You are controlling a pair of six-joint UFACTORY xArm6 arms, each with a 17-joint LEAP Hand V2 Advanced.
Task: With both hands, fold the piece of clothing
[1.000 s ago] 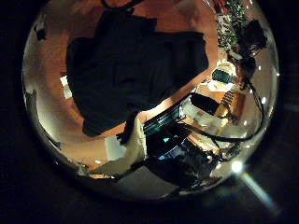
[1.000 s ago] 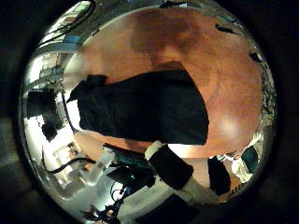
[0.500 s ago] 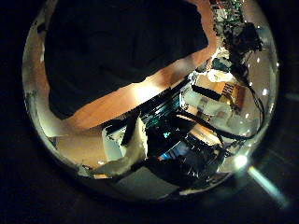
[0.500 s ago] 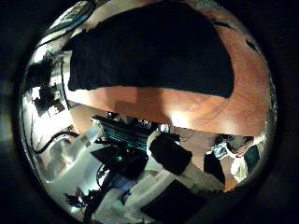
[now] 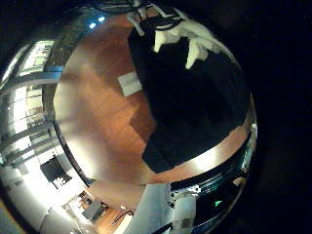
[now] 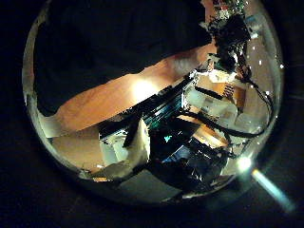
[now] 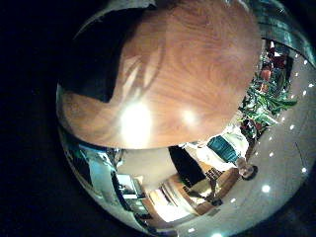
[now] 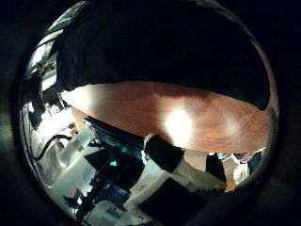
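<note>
Left little finger side palm view shows the dark piece of clothing partly lifted off the wooden table, with one straight edge of the cloth running close to the table edge and a strip of bare wood between them. On the other side of the cloth a wide area of bare wood is open, with only a small white square lying on it, just beside the cloth. The pale fingers of the left hand reach in over the cloth; they look fairly straight, but I cannot tell if they touch it.

From the left thumb side palm view, the clothing fills much of the picture, so it is close to that palm, and its edge lies near the table edge.

The right thumb side palm view also has the clothing very close, with a band of bare table between the cloth edge and the table edge. The right little finger side palm view shows mostly free wood, with a dark corner of the clothing at one side. The right hand does not show its fingers clearly, so its state I cannot tell
</note>
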